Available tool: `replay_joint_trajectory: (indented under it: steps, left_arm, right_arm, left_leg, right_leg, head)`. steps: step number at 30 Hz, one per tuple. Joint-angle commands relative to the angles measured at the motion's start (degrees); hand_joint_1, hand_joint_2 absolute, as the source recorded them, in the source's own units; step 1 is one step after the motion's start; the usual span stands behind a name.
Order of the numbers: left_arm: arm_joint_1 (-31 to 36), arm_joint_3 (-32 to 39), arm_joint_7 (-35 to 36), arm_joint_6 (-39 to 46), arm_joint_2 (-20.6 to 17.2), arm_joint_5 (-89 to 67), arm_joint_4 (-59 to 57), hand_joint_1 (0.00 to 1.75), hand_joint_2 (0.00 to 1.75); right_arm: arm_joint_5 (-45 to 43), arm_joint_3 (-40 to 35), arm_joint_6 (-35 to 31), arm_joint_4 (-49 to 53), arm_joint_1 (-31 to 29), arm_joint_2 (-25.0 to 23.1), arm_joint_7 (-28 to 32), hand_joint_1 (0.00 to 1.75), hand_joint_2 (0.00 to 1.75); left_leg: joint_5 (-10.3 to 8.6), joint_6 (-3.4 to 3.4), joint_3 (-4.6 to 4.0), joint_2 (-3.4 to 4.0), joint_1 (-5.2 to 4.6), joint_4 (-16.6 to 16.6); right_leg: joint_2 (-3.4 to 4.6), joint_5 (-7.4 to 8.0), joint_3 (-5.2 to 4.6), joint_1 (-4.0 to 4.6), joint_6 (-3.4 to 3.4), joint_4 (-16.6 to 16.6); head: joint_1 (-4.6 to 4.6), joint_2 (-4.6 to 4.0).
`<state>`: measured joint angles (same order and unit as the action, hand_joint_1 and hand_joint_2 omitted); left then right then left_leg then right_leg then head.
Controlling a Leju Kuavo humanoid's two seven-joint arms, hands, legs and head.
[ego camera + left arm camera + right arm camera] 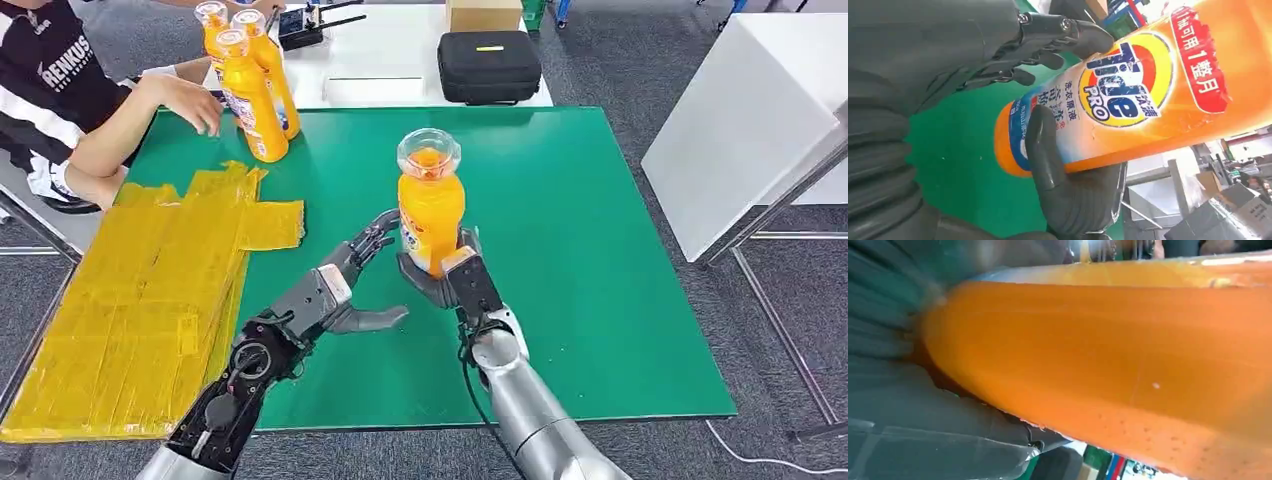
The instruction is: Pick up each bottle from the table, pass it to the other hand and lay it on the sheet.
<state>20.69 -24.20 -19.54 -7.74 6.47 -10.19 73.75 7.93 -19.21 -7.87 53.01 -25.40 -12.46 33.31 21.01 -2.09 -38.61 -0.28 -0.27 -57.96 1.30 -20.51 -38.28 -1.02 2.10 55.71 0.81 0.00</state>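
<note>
My right hand point(450, 278) grips an orange detergent bottle point(431, 210) with a clear cap, holding it upright above the green mat point(600, 250). In the left wrist view its dark fingers point(1045, 150) wrap the bottle's point(1148, 95) lower end. My left hand point(340, 292) is spread just left of the bottle, palm toward it, holding nothing. Its fingertips point(1083, 37) reach the bottle's side; I cannot tell whether they touch. Up close, the bottle's orange wall point(1108, 370) lies against my right hand. The yellow sheet point(140, 310) covers the table's left side. Three more orange bottles point(252, 95) stand at the back left.
A person sits at the far left, one hand point(190, 100) resting beside the standing bottles. Behind the mat a white table carries a black case point(489, 66) and a cardboard box point(483, 13). Another white table point(750, 120) stands to the right.
</note>
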Motion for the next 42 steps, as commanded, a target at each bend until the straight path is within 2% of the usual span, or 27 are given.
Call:
replay_joint_trajectory:
  steps: [1, 7, 11, 12, 13, 22, 24, 25, 26, 33, 36, 39, 42]
  left_arm:
    - [3.45, -0.28, 0.31, 0.18, -0.18, 3.34, -4.75, 0.00, 1.75]
    - [4.36, 0.92, 0.63, 1.67, 0.62, 5.52, -6.55, 0.00, 1.75]
    - [3.95, 1.49, 0.86, 2.65, 0.02, 6.50, -6.49, 0.00, 1.75]
    - [3.66, 1.53, 0.81, 2.78, -0.19, 6.70, -6.49, 0.00, 1.75]
    - [3.52, 1.59, 0.74, 2.88, -0.25, 6.86, -6.48, 0.00, 1.75]
    - [3.58, 1.82, 0.43, 3.84, -0.13, 7.74, -7.02, 0.00, 1.75]
    - [3.59, 2.01, -0.10, 4.14, -0.11, 8.46, -7.05, 0.00, 1.75]
    - [3.53, 2.19, -0.32, 4.21, -0.03, 8.79, -6.98, 0.42, 1.75]
    - [3.36, 2.36, -0.76, 4.15, 0.06, 9.33, -6.76, 1.73, 1.75]
    - [3.43, 2.73, -1.62, 3.81, 0.55, 11.47, -5.39, 1.75, 1.75]
    - [3.53, 2.97, -1.57, 4.03, 0.32, 11.95, -5.33, 1.75, 1.75]
    - [3.13, 3.36, -2.07, 4.27, 0.06, 12.77, -4.68, 1.75, 1.75]
    - [2.93, 3.44, -2.17, 4.33, -0.08, 12.85, -4.40, 1.75, 1.75]
  right_arm:
    - [3.28, -10.74, 1.60, -9.99, -1.65, -1.46, -0.04, 1.75, 1.75]
    - [4.29, -14.68, 1.54, -11.46, -1.33, -2.08, -0.01, 1.75, 1.75]
    - [5.16, -17.33, 2.20, -11.79, -0.68, -2.61, -0.11, 1.75, 1.75]
    - [5.36, -18.12, 2.43, -11.78, -0.39, -2.63, -0.07, 1.75, 1.75]
    - [5.46, -18.59, 2.59, -11.75, -0.32, -2.56, -0.03, 1.75, 1.75]
    - [5.92, -20.92, 2.13, -10.60, -0.02, -2.09, 0.29, 1.75, 1.75]
    - [5.66, -21.50, 1.73, -10.03, -0.16, -1.73, -0.01, 1.75, 1.75]
    - [5.52, -21.52, 1.73, -9.98, -0.21, -1.67, -0.07, 1.75, 1.75]
    - [5.32, -21.50, 1.64, -9.97, -0.35, -1.53, -0.20, 1.75, 1.75]
    - [3.75, -20.88, 0.59, -10.81, -1.02, -1.11, -0.37, 1.75, 1.75]
    - [3.40, -20.95, 0.59, -10.92, -1.16, -1.11, -0.34, 1.75, 1.75]
    - [3.43, -21.22, 0.68, -10.94, -1.07, -1.30, -0.34, 1.75, 1.75]
    - [3.44, -21.26, 0.63, -10.92, -1.06, -1.38, -0.36, 1.75, 1.75]
  left_leg:
    - [0.18, 0.13, 0.34, 0.10, 0.04, -0.01]
    - [0.18, 0.18, 0.38, -0.06, 0.04, 0.00]
    - [0.16, 0.15, 0.25, 0.08, 0.05, -0.01]
    - [0.40, 0.27, 0.64, 0.10, 0.07, -0.11]
    - [0.27, 0.22, 0.44, 0.02, 0.10, -0.06]
    - [0.15, 0.16, 0.23, -0.03, 0.07, -0.01]
    - [0.29, 0.23, 0.45, -0.07, 0.09, -0.08]
    - [0.15, 0.17, 0.23, -0.07, 0.07, -0.02]
    - [0.18, 0.19, 0.28, -0.08, 0.08, -0.04]
    - [0.27, 0.22, 0.40, -0.16, 0.09, -0.10]
    - [0.11, 0.15, 0.16, -0.07, 0.08, -0.03]
    - [0.28, 0.22, 0.42, -0.12, 0.08, -0.10]
    - [0.15, 0.17, 0.21, -0.07, 0.08, -0.04]
  right_leg:
    - [-0.01, -0.13, 0.32, 0.06, -0.11, -0.01]
    - [-0.19, -0.20, 0.34, 0.07, -0.15, 0.03]
    - [-0.04, -0.12, 0.17, 0.07, -0.10, 0.01]
    - [-0.13, -0.36, 0.54, 0.11, -0.21, 0.13]
    - [-0.17, -0.24, 0.39, 0.13, -0.16, 0.04]
    - [-0.15, -0.16, 0.19, 0.08, -0.12, 0.00]
    - [-0.25, -0.31, 0.41, 0.12, -0.19, 0.09]
    - [-0.19, -0.17, 0.20, 0.09, -0.13, 0.02]
    - [-0.21, -0.20, 0.25, 0.10, -0.14, 0.03]
    - [-0.35, -0.31, 0.37, 0.12, -0.17, 0.10]
    - [-0.19, -0.13, 0.11, 0.09, -0.11, 0.00]
    - [-0.30, -0.31, 0.36, 0.11, -0.17, 0.11]
    - [-0.20, -0.16, 0.17, 0.10, -0.12, 0.02]
  head:
    - [-0.02, 0.00]
    - [-0.04, 0.00]
    - [-0.07, 0.00]
    - [-0.07, 0.00]
    - [-0.07, 0.00]
    - [-0.07, 0.00]
    - [-0.07, 0.00]
    - [-0.07, 0.00]
    - [-0.07, 0.00]
    - [-0.07, 0.00]
    - [-0.07, 0.00]
    - [-0.07, 0.00]
    - [-0.07, 0.00]
